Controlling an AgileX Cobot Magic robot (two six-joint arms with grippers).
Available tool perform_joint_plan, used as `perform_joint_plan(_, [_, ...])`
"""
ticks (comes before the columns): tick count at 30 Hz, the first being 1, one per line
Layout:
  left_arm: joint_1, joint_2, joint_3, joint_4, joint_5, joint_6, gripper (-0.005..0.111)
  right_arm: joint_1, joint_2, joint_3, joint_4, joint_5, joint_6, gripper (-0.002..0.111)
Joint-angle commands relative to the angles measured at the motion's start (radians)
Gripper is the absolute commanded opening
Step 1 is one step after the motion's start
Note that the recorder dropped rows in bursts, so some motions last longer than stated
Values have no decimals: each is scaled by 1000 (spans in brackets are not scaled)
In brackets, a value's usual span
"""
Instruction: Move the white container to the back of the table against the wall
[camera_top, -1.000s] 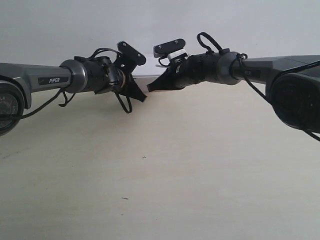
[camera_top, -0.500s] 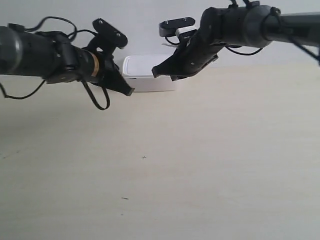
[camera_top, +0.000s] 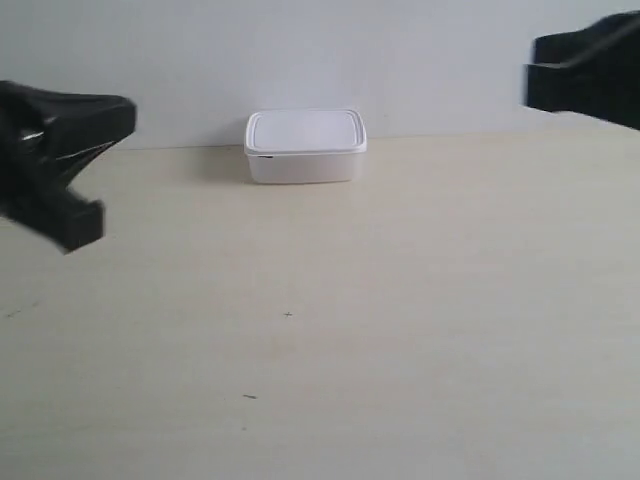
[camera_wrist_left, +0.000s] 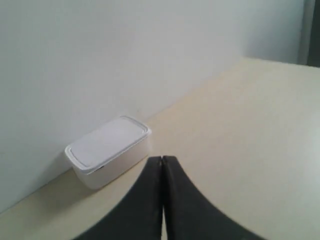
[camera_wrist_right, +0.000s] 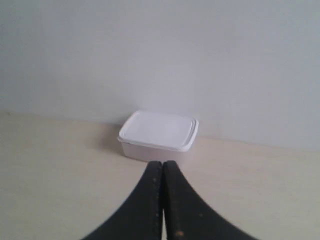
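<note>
Straight ahead of the right end effector, past its tips: the white box, upright, lid on. Resting on the pale surface at its far edge, back side touching the wall or just beside it; cannot tell which. Also ahead of the left end effector, off to one side of the tips, long side along the wall. Touched by neither end effector.

Right end effector closed, its two dark fingers pressed together with only a thin seam between, gripping nothing. Left end effector likewise closed and empty.

In the exterior view, blurred dark arm parts at either edge: the arm at the exterior view's left high over the surface, the arm at the exterior view's right about as high, in front of the wall. Both well apart from the box. A few tiny dark specks on the bare surface.
</note>
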Motion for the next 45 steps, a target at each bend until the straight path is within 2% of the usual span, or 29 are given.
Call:
perform_joint_plan(1, [-25,-365,208,-20,-28,-54,0,1,-444,181,19,42,79,0])
perform_joint_plan(3, [-25,-515,261,-45,-40,-81,0,1,-595,240,19,60,93,0])
perform_joint_plan(5, [-25,-589,271,-53,-47,-90,0,1,-657,266,19,61,93,0])
perform_joint_plan(7, [-25,-595,271,-59,-50,-123,0,1,-664,267,19,61,113,0])
perform_joint_plan(10, [-25,-595,271,-30,1,-281,0,1,-666,267,24,124,190,0])
perform_joint_plan(21, [-28,-595,271,13,1,-281,0,1,-666,267,24,149,187,0])
perform_joint_plan(28, [-141,-605,271,13,9,-281,0,1,-666,267,24,149,187,0])
perform_joint_plan(31, [-152,-634,271,13,9,-281,0,-8,-684,267,24,149,188,0])
perform_joint_plan(35, [-110,-720,281,13,4,-281,0,-108,-748,267,24,149,188,0])
perform_joint_plan(39, [-10,-814,294,13,7,-281,0,-208,-833,267,24,149,188,0])
perform_joint_plan(41, [30,-843,294,13,7,-281,0,-226,-865,267,24,149,188,0])
perform_joint_plan(45, [62,-864,294,13,5,-281,0,-228,-896,267,24,149,188,0])
